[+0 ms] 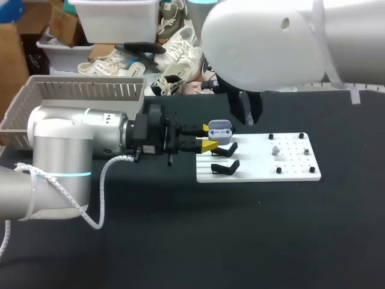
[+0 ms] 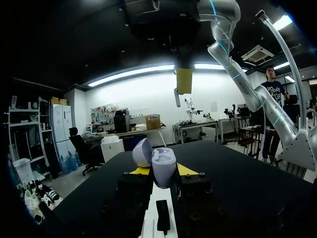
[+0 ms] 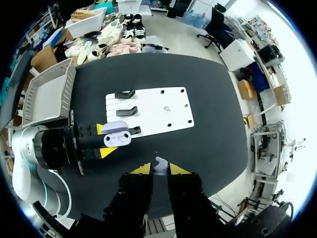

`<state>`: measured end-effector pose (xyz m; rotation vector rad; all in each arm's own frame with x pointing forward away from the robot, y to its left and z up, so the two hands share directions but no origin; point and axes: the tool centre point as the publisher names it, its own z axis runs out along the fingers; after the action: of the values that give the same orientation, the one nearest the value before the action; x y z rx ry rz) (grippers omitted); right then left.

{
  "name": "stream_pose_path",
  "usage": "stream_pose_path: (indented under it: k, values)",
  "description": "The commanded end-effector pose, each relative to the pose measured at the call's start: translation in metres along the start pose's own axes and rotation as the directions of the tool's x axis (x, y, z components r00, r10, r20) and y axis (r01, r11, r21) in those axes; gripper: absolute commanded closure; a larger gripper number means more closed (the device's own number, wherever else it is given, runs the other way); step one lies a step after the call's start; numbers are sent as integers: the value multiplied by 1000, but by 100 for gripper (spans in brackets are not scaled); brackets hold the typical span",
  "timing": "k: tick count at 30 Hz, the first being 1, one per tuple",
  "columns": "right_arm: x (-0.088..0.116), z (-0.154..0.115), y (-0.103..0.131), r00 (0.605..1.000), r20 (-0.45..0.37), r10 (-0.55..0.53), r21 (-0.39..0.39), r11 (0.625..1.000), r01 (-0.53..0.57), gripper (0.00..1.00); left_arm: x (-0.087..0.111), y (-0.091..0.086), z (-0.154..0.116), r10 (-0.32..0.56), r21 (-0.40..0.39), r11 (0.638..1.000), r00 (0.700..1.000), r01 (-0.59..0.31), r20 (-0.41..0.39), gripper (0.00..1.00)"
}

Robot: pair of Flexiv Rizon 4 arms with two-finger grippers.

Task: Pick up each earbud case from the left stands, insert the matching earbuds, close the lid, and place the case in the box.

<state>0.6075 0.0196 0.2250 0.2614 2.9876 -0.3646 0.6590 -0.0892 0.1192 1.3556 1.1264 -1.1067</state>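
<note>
My left gripper (image 1: 212, 136) is shut on a lavender earbud case (image 1: 221, 129), whose lid stands open. It holds the case just above the left end of the white board (image 1: 258, 171). In the left wrist view the case (image 2: 163, 167) sits between the yellow tips, its lid (image 2: 142, 151) tipped back. High over the case hangs my right gripper (image 3: 159, 169), shut on a small pale earbud (image 3: 159, 165). Looking down from there, I see the open case (image 3: 117, 135) with its two wells. Another earbud (image 1: 276, 150) lies on the board.
Black stands (image 1: 225, 149) (image 1: 225, 167) rise from the board's left end. A grey slatted box (image 1: 78, 96) stands at the table's back left. Small black pegs (image 1: 278, 170) dot the board's right half. Dark tabletop surrounds the board.
</note>
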Motion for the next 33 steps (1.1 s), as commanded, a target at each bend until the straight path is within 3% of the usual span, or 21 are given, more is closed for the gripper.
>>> stream_pose_path:
  k: [1,4,10,13,33]
  values:
    - [0,-1,1,1000,-1,2,4,1000,-2,100,0,-1,1,2,-4,1000,1000,-2,1,100]
    - [-2,0,3,1000,-1,28,-13,1000,-28,100,0,-1,1,2,-4,1000,1000,-2,1,100]
    - [-10,-6,13,957,-87,278,-86,955,-285,100,0,-1,1,2,-4,1000,1000,-2,1,100]
    - [-12,-6,16,941,-77,329,-71,940,-335,100,0,-1,1,2,-4,1000,1000,-2,1,100]
    - [-10,-5,22,932,-89,350,-48,934,-355,100,0,-1,1,2,-4,1000,1000,-2,1,100]
